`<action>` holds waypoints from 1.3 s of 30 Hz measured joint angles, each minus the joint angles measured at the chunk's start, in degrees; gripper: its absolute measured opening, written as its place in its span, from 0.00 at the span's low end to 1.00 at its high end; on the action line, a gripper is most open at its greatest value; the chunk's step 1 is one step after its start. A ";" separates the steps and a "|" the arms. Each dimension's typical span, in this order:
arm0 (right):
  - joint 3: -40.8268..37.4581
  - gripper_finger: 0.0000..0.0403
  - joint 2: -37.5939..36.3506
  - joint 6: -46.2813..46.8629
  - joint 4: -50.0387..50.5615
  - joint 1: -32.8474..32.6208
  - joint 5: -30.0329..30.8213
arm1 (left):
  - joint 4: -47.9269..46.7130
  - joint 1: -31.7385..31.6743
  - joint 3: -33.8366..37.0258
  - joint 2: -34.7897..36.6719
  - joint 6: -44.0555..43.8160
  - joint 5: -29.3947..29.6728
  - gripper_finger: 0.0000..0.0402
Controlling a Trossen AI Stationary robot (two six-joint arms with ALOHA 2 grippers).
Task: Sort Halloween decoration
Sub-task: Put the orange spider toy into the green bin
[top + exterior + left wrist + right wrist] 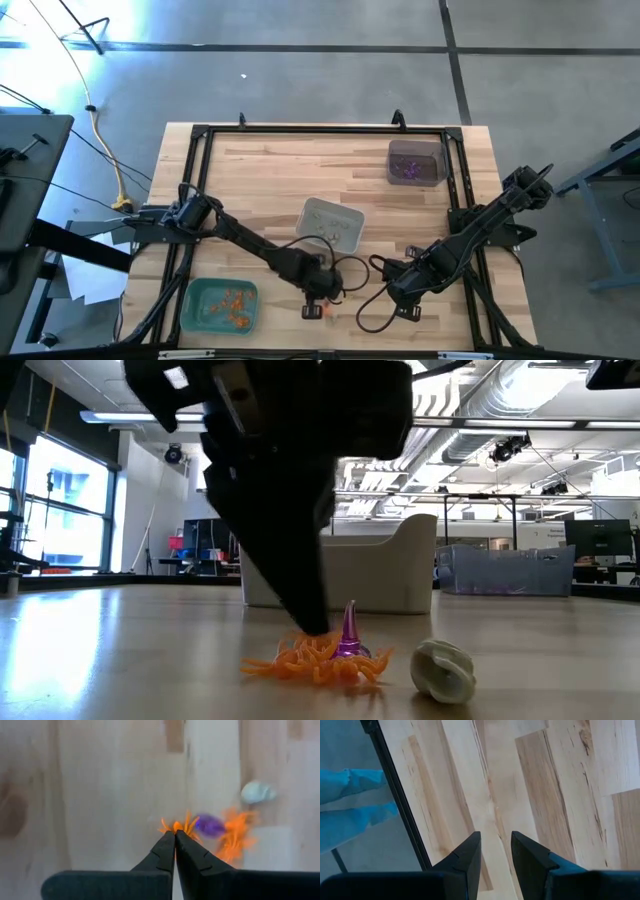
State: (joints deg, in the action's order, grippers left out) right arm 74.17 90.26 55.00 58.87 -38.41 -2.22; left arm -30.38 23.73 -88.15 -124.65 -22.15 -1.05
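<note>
Lying at the near edge of the table (pixel 260 170), a small cluster of Halloween trinkets sits between the two grippers. An orange spider-like trinket (pixel 305 657) sprawls flat on the wood, legs spread. A purple cone-shaped trinket (pixel 349 632) stands upright on top of or right against the orange legs; which, I cannot tell. A pale whitish trinket (pixel 443 668) lies just beside them, apart from the orange legs.

Left gripper (pixel 175 836): down at the cluster, jaws pressed together, tips pinching the near legs of an orange trinket. Low view shows its dark finger reaching the top of the orange piece, beside the purple cone.

Further trinkets already in containers: orange ones in the green tray (pixel 220 305) at the near left corner; purple ones in the dark tray (pixel 416 162) at the far right. The grey tray (pixel 332 224) stands mid-table just behind the cluster; small pale trinkets lie inside it.

Right gripper (pixel 496 851): hovers over bare wood near the right side of the table, jaws part-way apart with nothing between them. Right wrist view shows the black frame rail (pixel 400 795) running along the table edge and something blue (pixel 350 810) beyond it.
</note>
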 joint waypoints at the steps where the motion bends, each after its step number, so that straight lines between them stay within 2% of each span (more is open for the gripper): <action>1: 0.00 0.25 0.00 0.00 0.00 0.00 0.09 | -1.68 -0.01 -0.61 -0.01 0.19 0.23 0.00; 9: 0.00 0.25 0.00 -0.02 0.02 0.00 0.44 | -12.72 -0.48 -4.62 0.73 0.41 0.59 0.00; 16: 0.00 0.25 0.00 -0.02 0.40 0.15 0.53 | -20.91 -0.57 -9.41 6.06 1.93 3.98 0.00; 23: 0.00 0.25 0.00 -0.03 0.44 0.16 0.56 | -20.42 -0.43 -10.32 12.97 1.89 7.59 0.00; 35: 0.00 0.25 0.00 -0.02 0.36 0.15 2.85 | -19.57 1.10 -9.66 10.34 1.11 6.33 0.00; 39: 0.00 0.25 -0.02 -0.02 0.24 0.11 2.87 | -17.37 1.44 -7.00 9.26 -1.42 6.26 0.05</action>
State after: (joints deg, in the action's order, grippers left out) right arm 74.17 90.24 54.98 59.11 -38.30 0.65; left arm -47.75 25.17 -95.15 -115.39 -23.57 5.22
